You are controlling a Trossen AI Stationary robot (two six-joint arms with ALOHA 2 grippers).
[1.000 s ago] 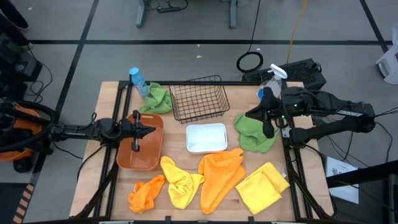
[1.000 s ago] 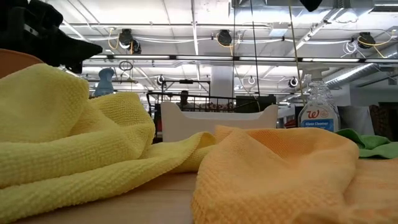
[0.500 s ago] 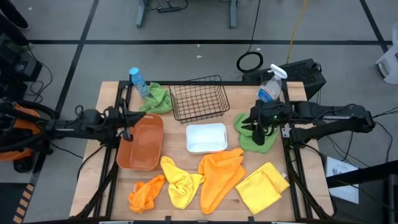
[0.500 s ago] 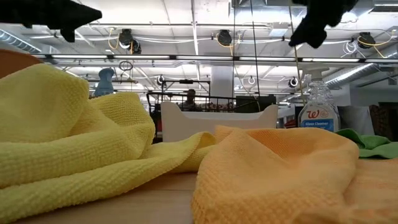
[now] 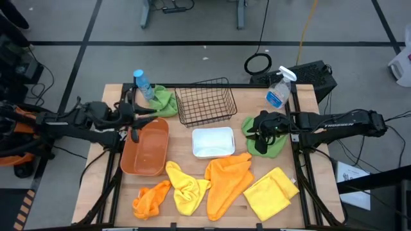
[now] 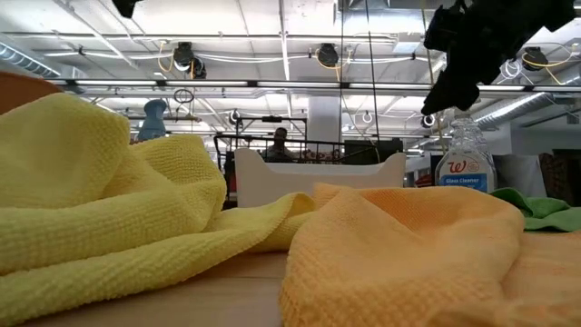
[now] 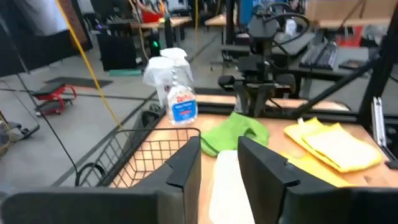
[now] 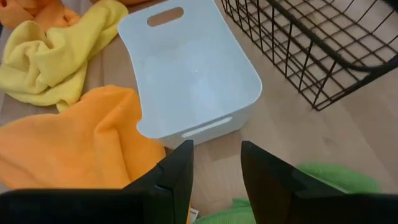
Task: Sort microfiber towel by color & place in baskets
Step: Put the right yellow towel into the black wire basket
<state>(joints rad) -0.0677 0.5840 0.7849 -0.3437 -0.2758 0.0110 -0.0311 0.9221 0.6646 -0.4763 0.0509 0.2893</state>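
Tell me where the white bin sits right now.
In the high view, the white bin sits mid-table, just in front of the wire basket, between the orange tub and a green towel.

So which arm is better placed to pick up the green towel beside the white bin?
The right. Its tool, fingers open, hovers over that green towel. The left tool sits across the table by the orange tub.

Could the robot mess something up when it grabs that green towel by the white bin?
Maybe. The right gripper hangs open over the green towel, which lies close to the white bin and an orange towel; it could snag either one. The spray bottle stands just behind that arm and might tip if bumped.
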